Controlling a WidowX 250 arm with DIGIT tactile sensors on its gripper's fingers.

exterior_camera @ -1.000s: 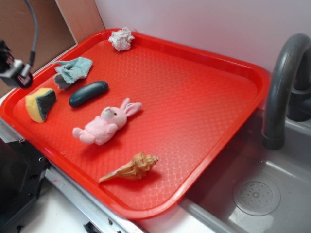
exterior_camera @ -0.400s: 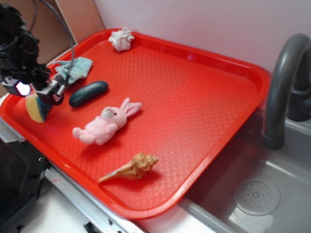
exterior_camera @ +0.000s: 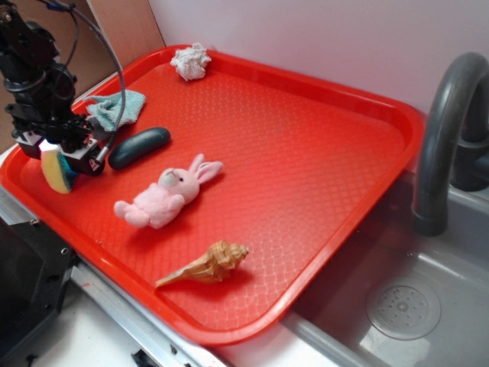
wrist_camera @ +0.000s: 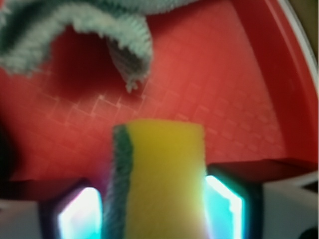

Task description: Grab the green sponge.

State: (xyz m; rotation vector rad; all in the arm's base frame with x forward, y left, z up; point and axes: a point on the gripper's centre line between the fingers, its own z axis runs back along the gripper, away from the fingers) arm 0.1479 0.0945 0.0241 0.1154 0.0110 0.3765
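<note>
While low over the red tray, pincer straddling green sponge, pads flanking it, grip not confirmable, teal cloth beyond.

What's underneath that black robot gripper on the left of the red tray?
The yellow foam sponge with a green scouring face sits between the gripper fingers, on the red plastic tray. Its underside is hidden.

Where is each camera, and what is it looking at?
Exterior: up high beside the sink, looking down across the red tray; the robot's arm and gripper show at the left.
Wrist: on the gripper, looking down close at the tray; both fingers show, either side of the sponge.
Both see the sponge, the cloth and the tray.
</note>
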